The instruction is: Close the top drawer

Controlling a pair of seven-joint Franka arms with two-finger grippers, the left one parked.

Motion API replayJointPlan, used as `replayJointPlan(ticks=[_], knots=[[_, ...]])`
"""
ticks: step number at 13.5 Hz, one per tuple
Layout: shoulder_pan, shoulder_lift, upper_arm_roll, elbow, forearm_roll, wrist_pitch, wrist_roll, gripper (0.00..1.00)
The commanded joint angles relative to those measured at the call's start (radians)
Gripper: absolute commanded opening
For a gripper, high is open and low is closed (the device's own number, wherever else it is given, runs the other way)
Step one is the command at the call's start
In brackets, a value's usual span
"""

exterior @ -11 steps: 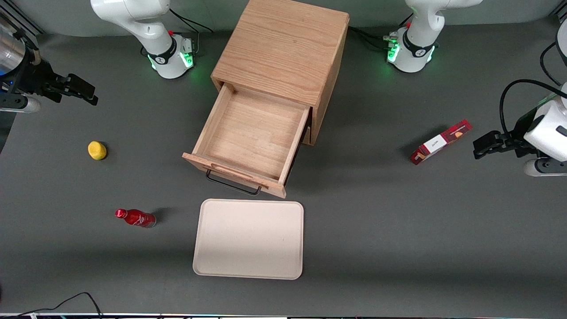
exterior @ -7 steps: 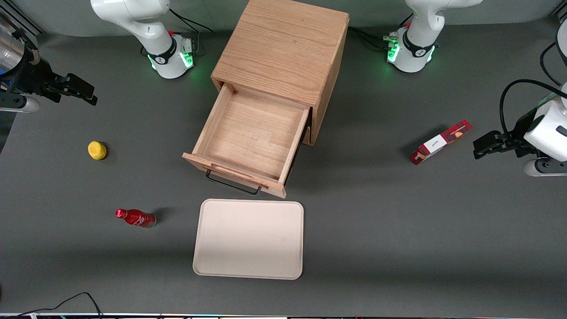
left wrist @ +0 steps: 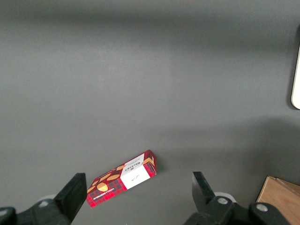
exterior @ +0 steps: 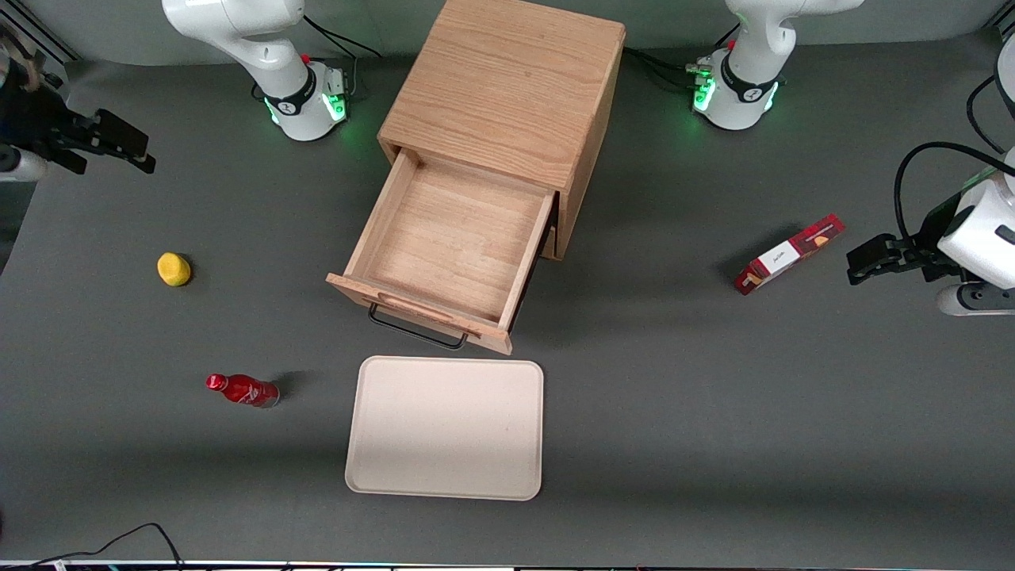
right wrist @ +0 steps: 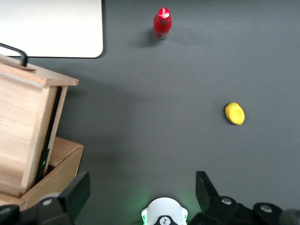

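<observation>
The top drawer of the wooden cabinet is pulled far out and holds nothing. Its black wire handle faces the front camera. The lower drawer is hidden under it. My right gripper hangs above the table toward the working arm's end, well away from the cabinet, open and empty. In the right wrist view the gripper has its fingers wide apart, with the drawer's side, the handle and the cabinet showing.
A beige tray lies in front of the drawer, nearer the front camera. A red bottle and a yellow fruit lie toward the working arm's end. A red box lies toward the parked arm's end.
My right gripper has drifted farther from the front camera and a little away from the cabinet. The drawer has not moved.
</observation>
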Motion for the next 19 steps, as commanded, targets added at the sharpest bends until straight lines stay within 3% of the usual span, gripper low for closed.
replayJointPlan(ticks=[1,4,6,7,11,13,15,16,17,18,19], knots=[[0.0,0.021,-0.009,0.062,0.015,-0.033,-0.038,1.0],[0.005,0.058,-0.006,0.125,0.034,-0.032,-0.039,1.0],[-0.003,0.084,-0.018,0.145,0.227,-0.03,-0.033,1.0],[-0.002,0.119,-0.03,0.177,0.281,-0.027,-0.033,1.0],[0.014,0.379,0.034,0.51,0.301,-0.009,-0.045,1.0],[0.009,0.433,0.16,0.517,0.324,0.17,-0.05,1.0],[0.014,0.491,0.201,0.517,0.317,0.293,-0.05,1.0],[0.008,0.543,0.211,0.513,0.347,0.313,-0.054,1.0],[0.008,0.611,0.215,0.527,0.416,0.326,-0.132,1.0],[0.011,0.637,0.209,0.539,0.418,0.332,-0.307,1.0],[0.02,0.653,0.214,0.54,0.379,0.33,-0.434,1.0]])
